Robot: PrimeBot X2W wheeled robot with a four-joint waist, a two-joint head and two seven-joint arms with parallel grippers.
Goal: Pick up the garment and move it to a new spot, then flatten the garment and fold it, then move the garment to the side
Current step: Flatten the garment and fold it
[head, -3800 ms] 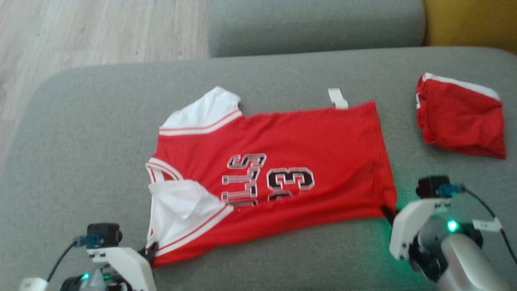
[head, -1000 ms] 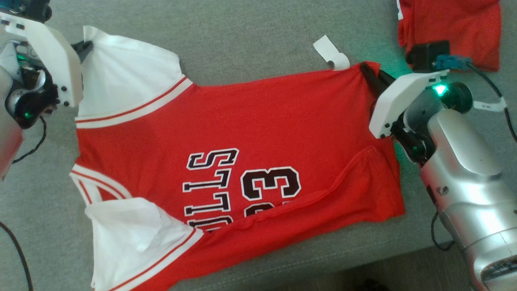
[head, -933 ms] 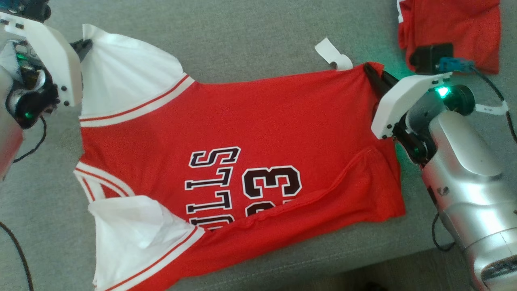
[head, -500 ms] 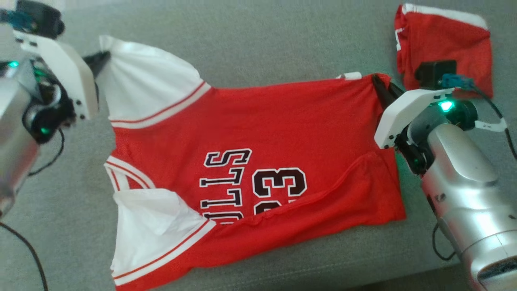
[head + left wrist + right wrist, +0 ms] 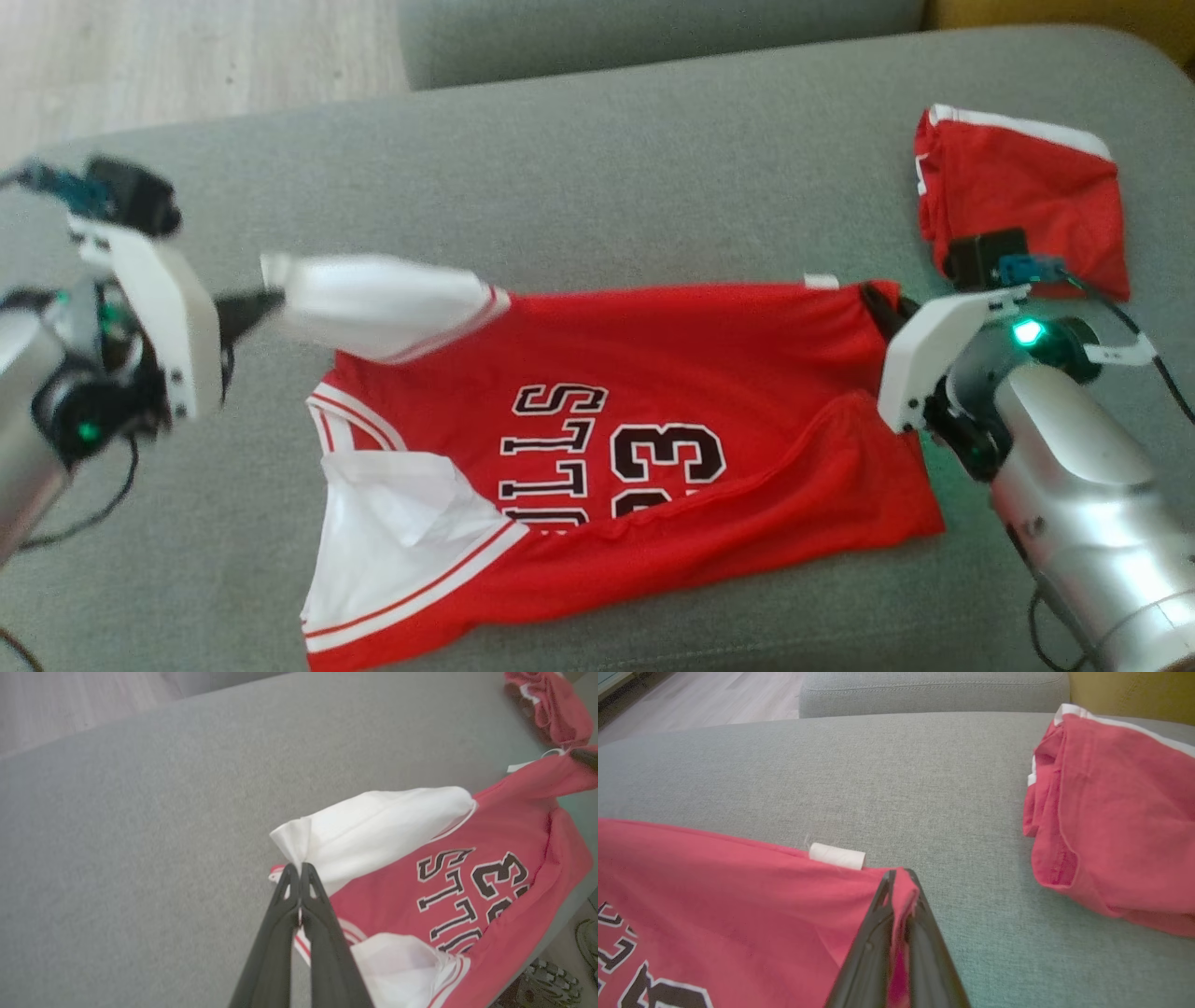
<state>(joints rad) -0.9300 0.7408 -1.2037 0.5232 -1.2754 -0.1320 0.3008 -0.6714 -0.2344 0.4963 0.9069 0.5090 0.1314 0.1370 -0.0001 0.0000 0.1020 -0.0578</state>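
Two corners of the red-and-white basketball jersey (image 5: 653, 448), spread on the grey fabric sofa cushion (image 5: 597, 187), are clamped: the far-left white sleeve by the left gripper (image 5: 266, 303), the far-right hem by the right gripper (image 5: 873, 297).

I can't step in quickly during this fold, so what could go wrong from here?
1. The left gripper pinches just the tip of the white sleeve; it might slip out.
2. A diagonal crease crosses the jersey near the right gripper; folding now could trap it.
3. The folded red garment lies close beyond the right gripper and could get dragged.
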